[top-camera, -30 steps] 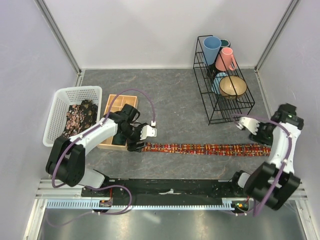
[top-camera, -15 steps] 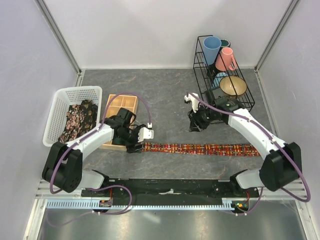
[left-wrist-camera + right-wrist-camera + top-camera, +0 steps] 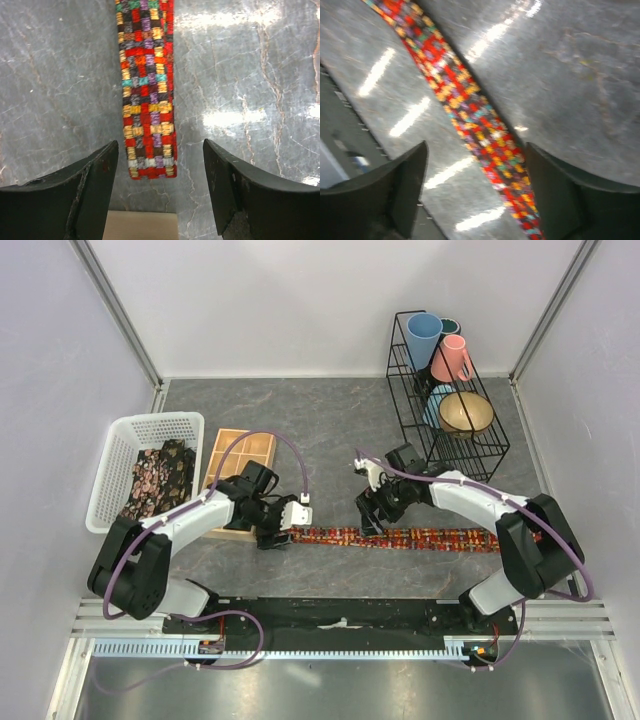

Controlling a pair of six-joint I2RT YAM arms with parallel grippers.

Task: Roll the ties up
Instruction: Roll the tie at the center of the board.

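A long narrow tie (image 3: 420,538) in a red, orange and yellow check lies flat and straight across the table's front. Its left end (image 3: 150,167) lies between the fingers of my open left gripper (image 3: 272,532), which holds nothing. In the left wrist view the left gripper (image 3: 160,192) hovers just over that end. My right gripper (image 3: 370,520) is open above the tie's left half, holding nothing. In the right wrist view the tie (image 3: 465,107) runs diagonally between the fingers of the right gripper (image 3: 477,192). More dark floral ties (image 3: 160,472) lie bunched in the white basket (image 3: 118,435).
A wooden compartment tray (image 3: 240,445) sits beside the basket, under my left arm; its edge (image 3: 140,226) shows just behind the left fingers. A black wire rack (image 3: 470,455) with cups and a bowl stands at the back right.
My right arm has swung in from the far right edge to above the tie's left half, and its jaws have widened. The left gripper has shifted slightly towards the tie's end.
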